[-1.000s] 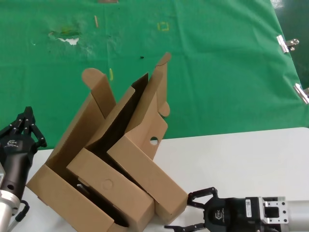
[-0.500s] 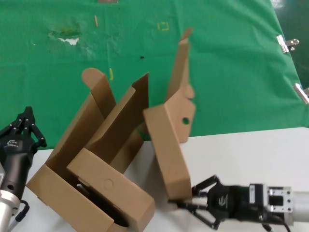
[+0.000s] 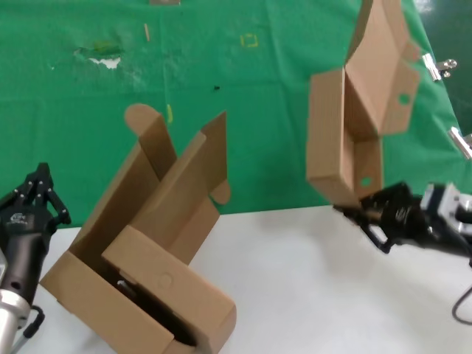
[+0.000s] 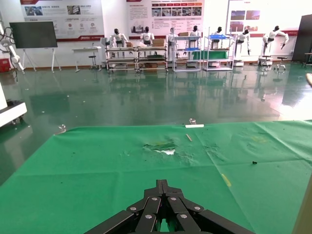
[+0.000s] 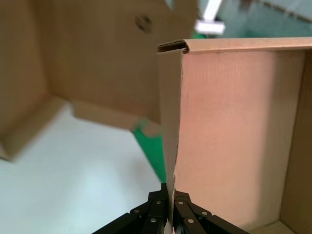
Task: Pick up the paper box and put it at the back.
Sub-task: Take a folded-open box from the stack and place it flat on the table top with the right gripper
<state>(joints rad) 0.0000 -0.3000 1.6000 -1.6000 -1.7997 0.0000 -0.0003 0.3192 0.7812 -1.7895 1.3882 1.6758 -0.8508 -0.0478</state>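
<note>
1. Gripping the paper box point(image 3: 345, 140) by its lower wall edge, the right end effector point(image 3: 369, 214) holds it aloft at the right of the head view, its hinged lid hanging open above; the right wrist view shows the fingers pinched on the thin cardboard wall point(image 5: 170, 126).
2. Hanging clear of the desk point(image 3: 310, 280), the box sits above the line where the white top meets the green cloth point(image 3: 221, 66), tilted nearly on end.
3. Standing at the near left, the two stacked cardboard boxes point(image 3: 140, 273) rest on the white surface, well apart from the lifted box.
4. Waiting beside that stack at the left edge, the left end effector point(image 3: 40, 193) holds nothing, its fingers drawn together to a point in the left wrist view.
5. Judging by this, the pick-up is done; the carry out over the green cloth and the set-down at the back are not yet done.
</note>
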